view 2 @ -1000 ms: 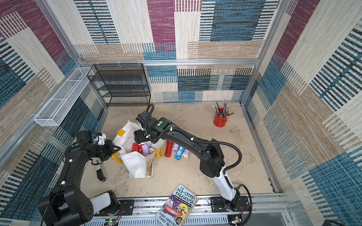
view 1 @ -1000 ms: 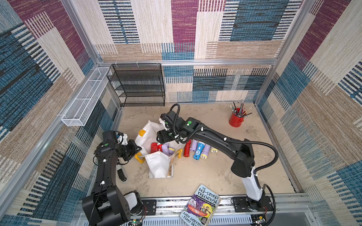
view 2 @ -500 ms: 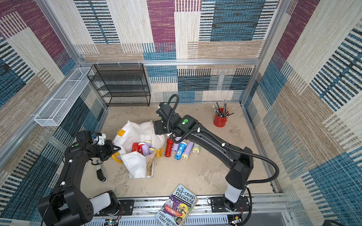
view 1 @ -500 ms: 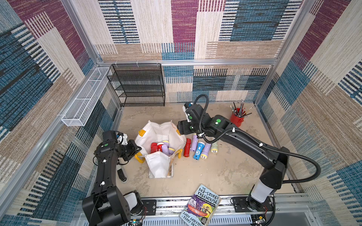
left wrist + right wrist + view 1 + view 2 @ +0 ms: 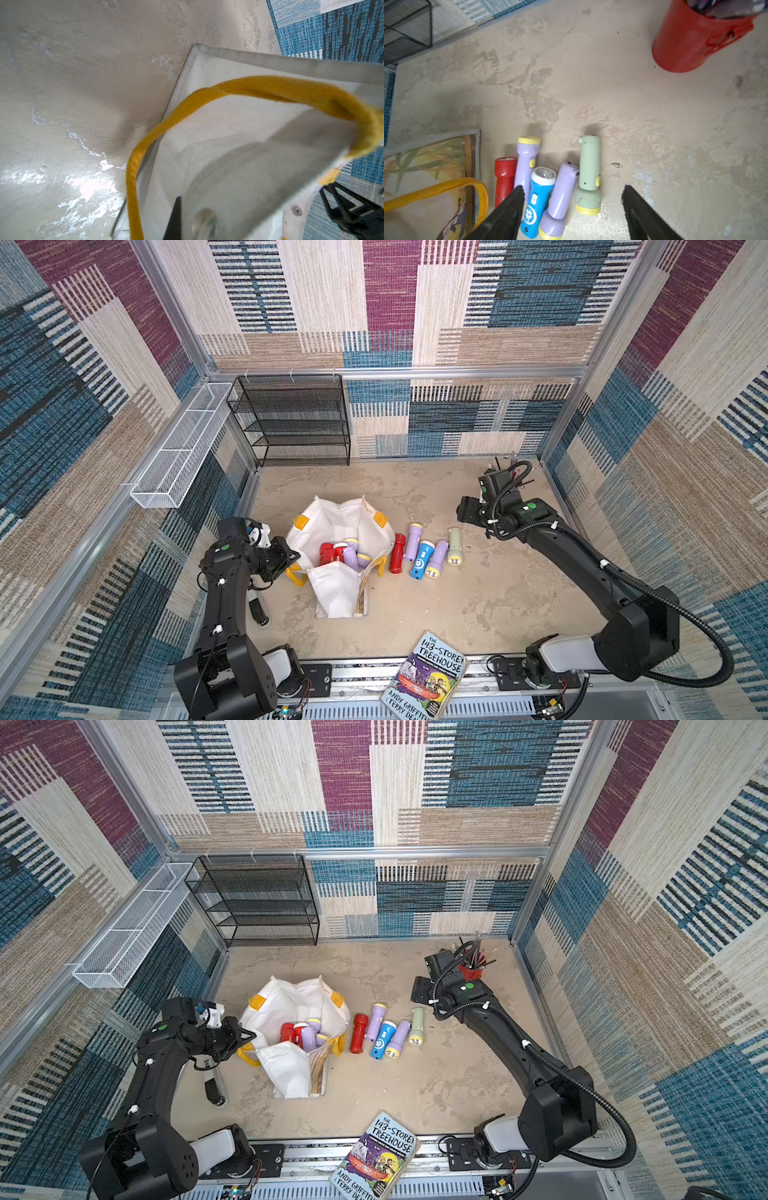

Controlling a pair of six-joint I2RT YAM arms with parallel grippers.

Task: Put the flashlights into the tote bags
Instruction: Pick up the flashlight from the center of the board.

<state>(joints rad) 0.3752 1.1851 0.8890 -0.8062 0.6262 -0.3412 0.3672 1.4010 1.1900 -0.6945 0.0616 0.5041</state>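
The white tote bag (image 5: 332, 522) with yellow handles stands open left of centre in both top views. Red and lilac flashlights (image 5: 351, 556) lie inside it. A row of flashlights lies on the floor to its right: red (image 5: 397, 553), lilac (image 5: 412, 541), blue (image 5: 422, 560), lilac (image 5: 436, 558), pale green (image 5: 454, 545). My left gripper (image 5: 293, 560) is shut on the bag's left rim by a yellow handle (image 5: 270, 87); fabric hides most of its jaws. My right gripper (image 5: 572, 189) is open and empty, raised above and behind the row's pale green flashlight (image 5: 588, 172).
A red cup (image 5: 473, 969) of pencils stands right behind the right wrist. A black wire-mesh rack (image 5: 291, 423) stands at the back left, and a white wire basket (image 5: 183, 448) hangs on the left wall. A book (image 5: 432, 676) overhangs the front rail. A small black cylinder (image 5: 259, 612) lies beside the left arm.
The right arm has swung away from above the bag, back and to the right toward the red cup, its jaws open and empty. The left gripper and bag have stayed put.
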